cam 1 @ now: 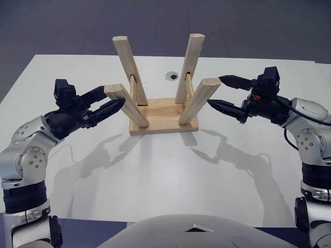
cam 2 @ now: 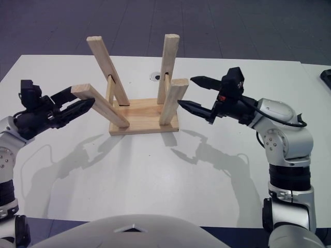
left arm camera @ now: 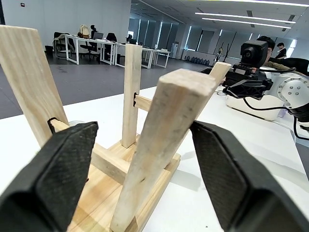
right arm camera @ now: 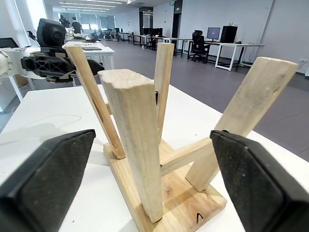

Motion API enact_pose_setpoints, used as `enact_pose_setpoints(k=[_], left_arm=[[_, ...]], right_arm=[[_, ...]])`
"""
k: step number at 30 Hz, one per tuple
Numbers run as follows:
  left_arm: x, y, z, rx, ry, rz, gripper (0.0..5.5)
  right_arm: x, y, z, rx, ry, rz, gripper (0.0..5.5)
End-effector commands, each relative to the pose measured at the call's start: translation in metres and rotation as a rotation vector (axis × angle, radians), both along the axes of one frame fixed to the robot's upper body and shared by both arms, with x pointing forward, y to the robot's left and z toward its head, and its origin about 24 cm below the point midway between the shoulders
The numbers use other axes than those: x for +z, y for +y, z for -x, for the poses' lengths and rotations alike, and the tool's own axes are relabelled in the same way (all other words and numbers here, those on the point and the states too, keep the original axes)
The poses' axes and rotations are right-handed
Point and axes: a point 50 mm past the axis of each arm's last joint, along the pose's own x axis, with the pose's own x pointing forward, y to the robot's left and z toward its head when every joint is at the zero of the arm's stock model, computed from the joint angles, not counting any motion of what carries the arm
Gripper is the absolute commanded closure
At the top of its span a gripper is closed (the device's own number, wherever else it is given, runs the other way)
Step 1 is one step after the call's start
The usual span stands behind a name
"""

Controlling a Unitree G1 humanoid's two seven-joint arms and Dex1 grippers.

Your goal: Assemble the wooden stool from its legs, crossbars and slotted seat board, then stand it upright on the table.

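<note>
Upturned stool [cam 1: 163, 118], probably pine, 4 legs [cam 1: 199, 100]

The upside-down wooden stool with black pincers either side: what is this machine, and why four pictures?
It is a humanoid robot with two arms, each ending in a black two-fingered gripper. Two pictures come from its head cameras, looking down on the white table; two from wrist cameras, looking out between the fingers. The pale wooden stool rests on its seat board, four legs up. The left gripper stands open around a near leg and the right gripper open just short of the other, both holding nothing.
</note>
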Motion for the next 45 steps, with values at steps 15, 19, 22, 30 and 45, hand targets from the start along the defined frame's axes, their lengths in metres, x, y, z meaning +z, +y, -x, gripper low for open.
enact_pose_setpoints(k=[15, 19, 22, 30, 45], left_arm=[[0.039, -0.006, 0.016, -0.182, -0.083, 0.079, 3.85], [0.075, -0.021, 0.000, -0.264, -0.045, 0.075, 3.97], [0.085, -0.033, -0.042, -0.135, 0.120, 0.042, 4.06], [0.041, -0.051, -0.105, 0.038, 0.634, 0.084, 4.06], [0.007, -0.027, -0.125, 0.189, 0.676, 0.098, 1.70]], right_arm=[[0.037, 0.029, 0.027, 0.222, 0.142, 0.038, 4.01], [0.074, 0.025, 0.005, 0.159, 0.265, -0.117, 4.35], [0.080, 0.021, -0.030, -0.037, 0.429, -0.166, 4.37], [0.019, 0.031, -0.086, -0.401, 0.905, -0.131, 4.37], [-0.015, 0.022, -0.099, -0.527, 1.025, -0.199, 1.49]])
